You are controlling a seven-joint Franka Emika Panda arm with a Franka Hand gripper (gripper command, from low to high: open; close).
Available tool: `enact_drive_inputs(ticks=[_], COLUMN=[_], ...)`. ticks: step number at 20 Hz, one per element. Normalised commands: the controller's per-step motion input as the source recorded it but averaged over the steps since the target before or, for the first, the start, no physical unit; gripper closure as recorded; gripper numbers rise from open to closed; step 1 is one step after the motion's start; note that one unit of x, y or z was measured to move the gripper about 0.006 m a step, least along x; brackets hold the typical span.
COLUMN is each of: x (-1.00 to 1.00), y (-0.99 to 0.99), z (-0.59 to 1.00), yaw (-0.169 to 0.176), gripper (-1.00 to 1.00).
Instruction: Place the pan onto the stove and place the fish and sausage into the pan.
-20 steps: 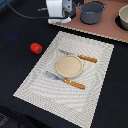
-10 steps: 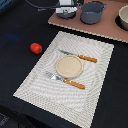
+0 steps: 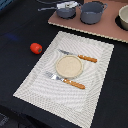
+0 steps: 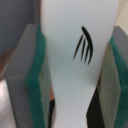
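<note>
The blue-grey pan (image 3: 65,11) stands on the pinkish-brown stove (image 3: 102,29) at the far side, its thin handle pointing to the exterior view's left. My gripper (image 3: 68,4) hangs just above the pan, mostly cut off by the frame edge. In the wrist view it is shut on the white fish (image 4: 75,60), which has a black fin mark and sits between the green pads (image 4: 38,75). The red-orange sausage (image 3: 36,48) lies on the dark table, to the exterior view's left of the placemat, far from the gripper.
A larger grey two-handled pot (image 3: 93,12) stands on the stove beside the pan. A pale striped placemat (image 3: 45,82) holds a tan plate (image 3: 69,66), a knife (image 3: 80,57) and a fork (image 3: 67,81) with orange handles. A round burner (image 3: 123,20) shows at the right edge.
My gripper has moved toward the exterior view's right and farther back, from beside the pan to over it. The pan, pot and sausage have not moved.
</note>
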Motion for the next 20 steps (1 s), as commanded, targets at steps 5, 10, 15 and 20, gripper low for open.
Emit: enact_drive_inputs(ticks=[5,10,15,20], x=[-0.14,-0.09,-0.08,-0.07], y=[0.59,0.43,0.35,0.38], z=[-0.01,-0.2,-0.28,-0.27], yaw=[0.038,0.034,0.031,0.034], gripper=[1.0,1.0,1.0,1.0])
